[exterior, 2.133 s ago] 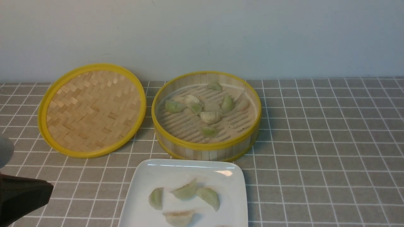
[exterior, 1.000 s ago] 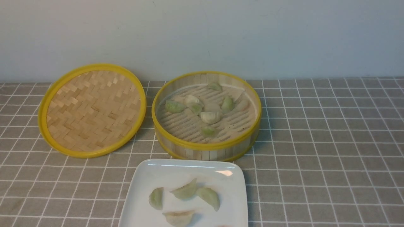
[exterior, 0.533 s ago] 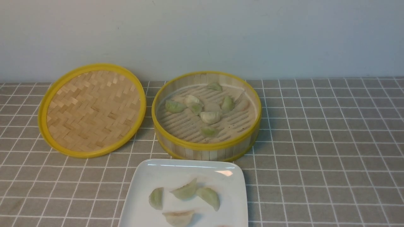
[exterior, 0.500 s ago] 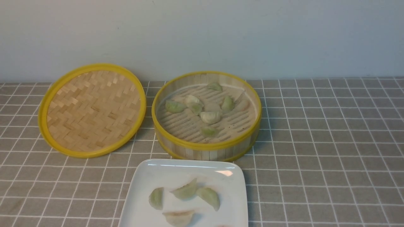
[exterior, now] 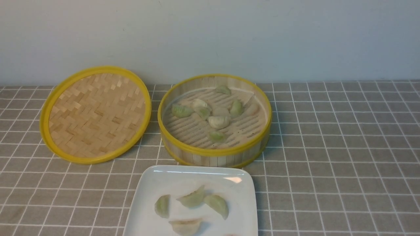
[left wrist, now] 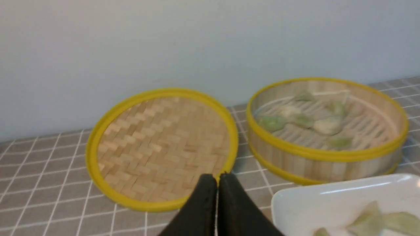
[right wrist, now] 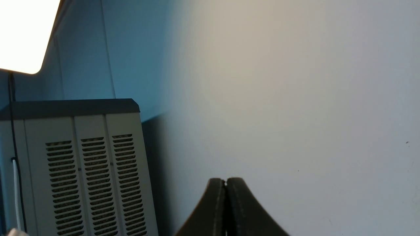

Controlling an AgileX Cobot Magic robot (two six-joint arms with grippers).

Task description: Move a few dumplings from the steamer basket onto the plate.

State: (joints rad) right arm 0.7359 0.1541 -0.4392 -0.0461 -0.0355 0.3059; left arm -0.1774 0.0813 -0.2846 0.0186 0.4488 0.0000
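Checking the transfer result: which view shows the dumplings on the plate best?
Front view: four dumplings lie on the plate, a fifth cut off. The left wrist view catches only the plate's corner and a few dumplings. The right wrist view shows none.

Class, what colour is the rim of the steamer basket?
Yellow: the steamer basket has yellow rims above and below pale bamboo slats, clearest in the front view.

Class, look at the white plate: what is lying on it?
Four dumplings show on the plate: three pale green, one whitish. The plate's near part is out of frame, so more may lie there.
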